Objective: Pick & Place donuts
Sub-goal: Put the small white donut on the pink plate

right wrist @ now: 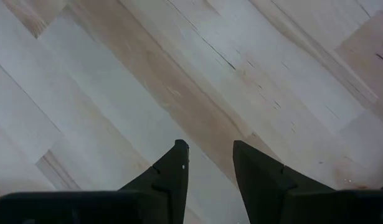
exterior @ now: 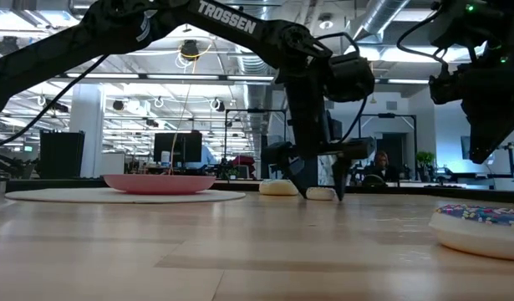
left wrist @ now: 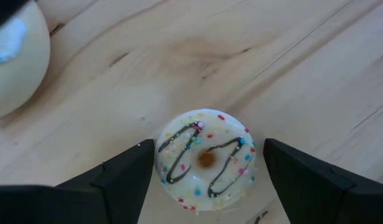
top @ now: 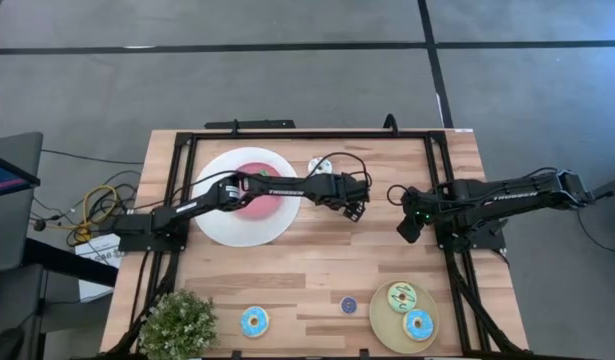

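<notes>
Pale wood surface (top: 317, 270) on a black frame, grey floor around it. High view: left arm reaches from the left edge across the white plate (top: 219, 225) with its pink centre, elbow low, wrist stretched toward the middle; left hand (top: 355, 208) points down just right of that plate. A cream donut (top: 320, 166) lies near the far edge, beside that arm. Right arm comes in from the right edge, folded, right hand (top: 408, 228) hanging over bare wood, well apart from the left one. Near the front edge: a blue donut (top: 254, 321), a tiny purple one (top: 348, 305), and a tan plate (top: 385, 322) holding a green donut (top: 402, 297) and another blue donut (top: 418, 324). Potted plant (top: 177, 325) at the front left corner.

Low view: left hand (exterior: 321, 186) stands vertical, fingertips down at the surface on either side of a white donut (exterior: 321, 193). Right hand (exterior: 489, 150) hangs in the air, clear of the wood. Office room behind.

Left wrist view: white donut (left wrist: 206, 160) with chocolate squiggles and sprinkles lies flat between the fingers (left wrist: 119, 180), which stand apart, a small gap on each side, not clamped.

Right wrist view: right hand (right wrist: 210, 148) above bare wood, fingers close together with a narrow gap, holding nothing.
</notes>
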Controlling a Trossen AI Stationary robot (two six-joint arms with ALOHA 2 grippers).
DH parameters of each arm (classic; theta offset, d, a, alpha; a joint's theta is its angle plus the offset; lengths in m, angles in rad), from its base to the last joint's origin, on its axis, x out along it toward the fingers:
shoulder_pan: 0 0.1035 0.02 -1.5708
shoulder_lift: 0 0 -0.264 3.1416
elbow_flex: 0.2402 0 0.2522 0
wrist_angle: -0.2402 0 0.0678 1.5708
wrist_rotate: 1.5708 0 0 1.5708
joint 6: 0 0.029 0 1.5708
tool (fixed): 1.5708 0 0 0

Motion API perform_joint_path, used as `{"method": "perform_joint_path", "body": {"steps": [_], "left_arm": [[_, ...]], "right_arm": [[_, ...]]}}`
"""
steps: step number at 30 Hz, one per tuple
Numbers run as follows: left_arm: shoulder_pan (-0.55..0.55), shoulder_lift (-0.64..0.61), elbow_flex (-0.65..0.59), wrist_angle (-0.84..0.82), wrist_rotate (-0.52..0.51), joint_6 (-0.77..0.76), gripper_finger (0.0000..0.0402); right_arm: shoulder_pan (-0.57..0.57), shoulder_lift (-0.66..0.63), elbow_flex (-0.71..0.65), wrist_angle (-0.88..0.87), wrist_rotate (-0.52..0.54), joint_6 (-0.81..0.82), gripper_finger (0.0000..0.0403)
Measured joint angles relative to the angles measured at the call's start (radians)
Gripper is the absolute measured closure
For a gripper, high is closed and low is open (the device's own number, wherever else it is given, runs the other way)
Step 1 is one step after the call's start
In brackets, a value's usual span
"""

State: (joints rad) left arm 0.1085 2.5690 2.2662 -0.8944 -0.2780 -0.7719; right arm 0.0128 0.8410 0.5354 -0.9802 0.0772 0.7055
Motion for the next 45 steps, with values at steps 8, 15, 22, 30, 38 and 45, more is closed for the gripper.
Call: {"method": "perform_joint_path", "body": {"steps": [8, 15, 22, 30, 38, 45], "left_arm": [[0.0, 0.0, 0.0, -0.005, 0.003, -0.001, 0.0171], [0.0, -0.003, 0.0, -0.014, 0.005, -0.016, 0.0195], [0.002, -0.089, -0.003, -0.17, -0.006, 0.012, 0.0198], [0.022, -0.164, -0.002, -0.466, -0.105, 0.109, 0.0198], [0.041, -0.293, -0.152, -0.558, -0.184, 0.11, 0.0198], [0.054, -0.579, -0.631, -0.39, -0.196, -0.043, 0.0198]], "right_arm": [[0.0, 0.0, 0.0, 0.0, 0.0, 0.0, 0.0287], [0.0, 0.0, 0.0, 0.001, 0.0, 0.001, 0.0287], [0.0, 0.0, 0.0, 0.001, 0.0, 0.001, 0.0287], [0.0, 0.0, 0.0, 0.0, 0.0, 0.001, 0.0287], [0.0, 0.0, 0.0, 0.0, -0.001, -0.004, 0.0287], [0.0, 0.0, 0.0, 0.006, 0.0, 0.001, 0.0287]]}}
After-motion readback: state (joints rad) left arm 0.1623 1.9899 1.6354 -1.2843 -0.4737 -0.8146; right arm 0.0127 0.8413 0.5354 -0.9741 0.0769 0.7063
